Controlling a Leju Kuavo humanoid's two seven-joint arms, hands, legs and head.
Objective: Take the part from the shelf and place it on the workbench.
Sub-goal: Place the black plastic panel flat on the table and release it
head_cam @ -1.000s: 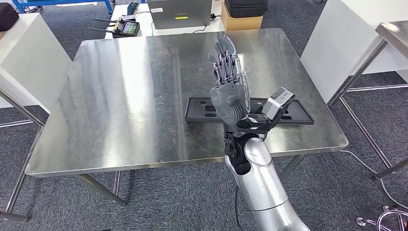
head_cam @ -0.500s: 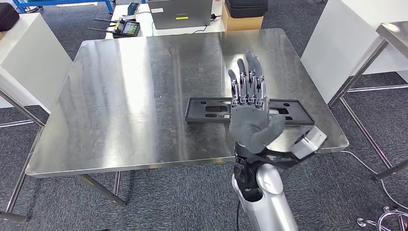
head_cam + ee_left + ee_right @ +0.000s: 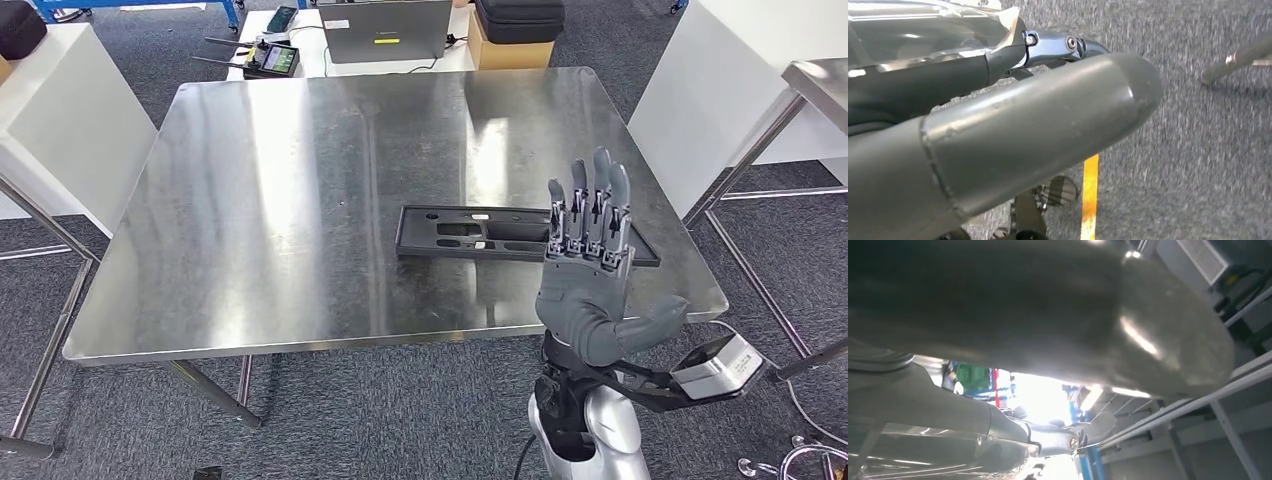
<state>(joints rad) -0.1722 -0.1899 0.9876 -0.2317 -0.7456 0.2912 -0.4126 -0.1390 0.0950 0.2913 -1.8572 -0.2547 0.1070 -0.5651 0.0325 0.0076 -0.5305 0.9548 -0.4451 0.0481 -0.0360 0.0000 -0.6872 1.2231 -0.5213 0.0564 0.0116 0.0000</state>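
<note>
On the brushed steel square workbench [image 3: 300, 200]: flat black rectangular plastic part with cut-outs [image 3: 470, 232] | right hand [image 3: 590, 280]: raised, fingers straight and apart, empty | left hand [image 3: 998, 135]: state indiscernible

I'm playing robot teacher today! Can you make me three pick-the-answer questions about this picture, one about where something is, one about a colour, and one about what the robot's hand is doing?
1. Where does the black part lie?
A. on the carpet
B. on the steel workbench
C. on the laptop

2. What colour is the carpet?
A. grey
B. red
C. green

3. What is the right hand doing?
A. gripping the part
B. raised, fingers straight, holding nothing
C. pressing on the laptop

Answers:
1 B: the head view shows it flat on the workbench, near the front right.
2 A: the carpet around the bench legs is grey.
3 B: the hand stands upright above the bench's front edge with nothing in it.
</note>
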